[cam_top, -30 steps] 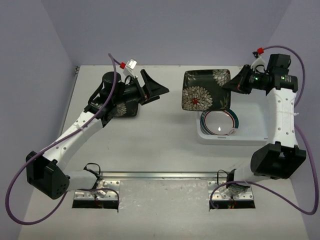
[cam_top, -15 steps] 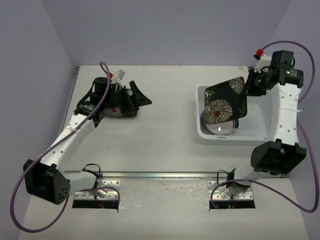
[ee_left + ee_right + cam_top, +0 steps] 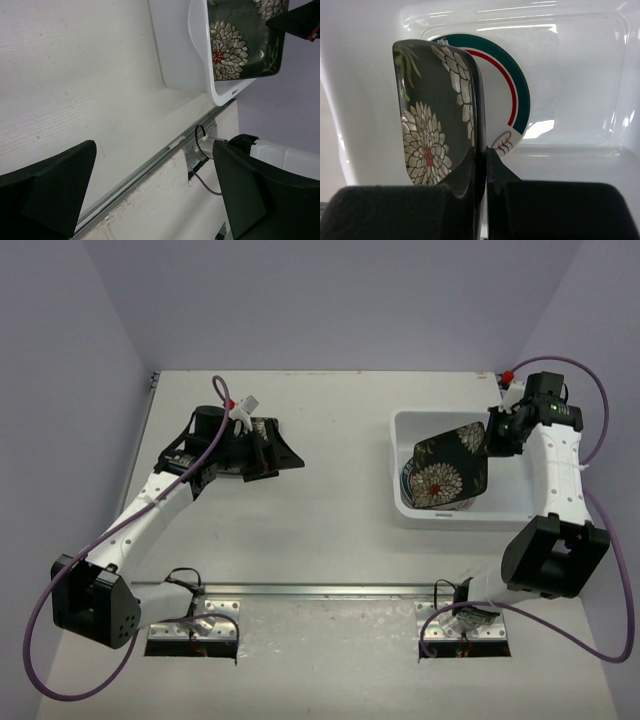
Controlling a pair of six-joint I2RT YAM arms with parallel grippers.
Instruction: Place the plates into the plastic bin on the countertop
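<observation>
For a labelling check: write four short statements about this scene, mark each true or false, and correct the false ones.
1. The right end effector is shut on the edge of a black flowered plate. True.
2. The black flowered plate lies flat on the countertop. False: it is held tilted over the plastic bin.
3. A round plate with a teal rim lies in the plastic bin. True.
4. The left end effector is shut on a plate. False: it stands open, with nothing between its fingers.
</observation>
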